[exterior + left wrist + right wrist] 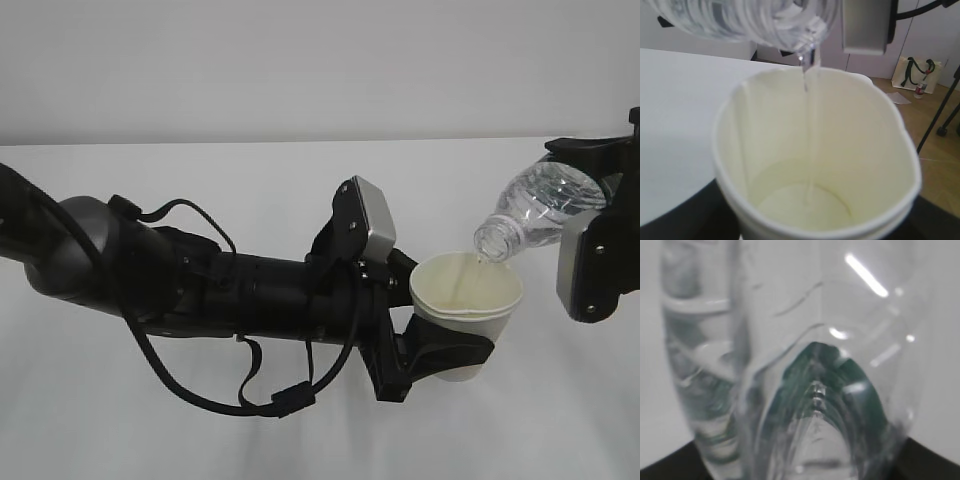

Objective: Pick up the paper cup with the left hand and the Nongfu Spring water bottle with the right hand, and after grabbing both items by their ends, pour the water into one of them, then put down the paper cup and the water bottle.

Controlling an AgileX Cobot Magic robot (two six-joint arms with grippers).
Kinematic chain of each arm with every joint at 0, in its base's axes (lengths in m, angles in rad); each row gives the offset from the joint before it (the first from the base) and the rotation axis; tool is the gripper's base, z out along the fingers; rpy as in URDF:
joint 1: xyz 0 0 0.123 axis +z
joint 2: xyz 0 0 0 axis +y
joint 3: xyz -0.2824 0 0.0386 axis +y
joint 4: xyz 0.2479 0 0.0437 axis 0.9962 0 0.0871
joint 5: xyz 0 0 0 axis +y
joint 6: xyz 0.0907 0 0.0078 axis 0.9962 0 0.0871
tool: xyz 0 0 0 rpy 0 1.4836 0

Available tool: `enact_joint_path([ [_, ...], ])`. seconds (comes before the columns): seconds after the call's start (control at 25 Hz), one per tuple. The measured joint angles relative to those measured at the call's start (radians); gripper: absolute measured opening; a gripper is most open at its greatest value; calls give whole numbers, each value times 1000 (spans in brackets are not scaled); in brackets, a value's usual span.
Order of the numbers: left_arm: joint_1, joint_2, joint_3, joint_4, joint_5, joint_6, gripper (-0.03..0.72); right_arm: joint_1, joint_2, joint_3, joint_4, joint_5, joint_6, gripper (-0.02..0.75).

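Note:
The white paper cup hangs upright above the table, with my left gripper shut round its lower wall. The Nongfu Spring water bottle is tipped neck-down to the left, its open mouth just above the cup's far rim. My right gripper is shut on the bottle's base end. A thin stream of water runs from the bottle into the cup, where a shallow pool covers the bottom. The right wrist view is filled by the clear ribbed bottle.
The white table lies under both arms. Loose black cables hang below the left arm. Beyond the table edge, the left wrist view shows a wooden floor with a bag and a black stand leg.

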Motion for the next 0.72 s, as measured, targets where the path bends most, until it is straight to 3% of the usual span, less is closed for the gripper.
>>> enact_joint_path([
  [0.72, 0, 0, 0, 0, 0, 0, 483, 0, 0, 0, 0, 0, -5, 424],
])
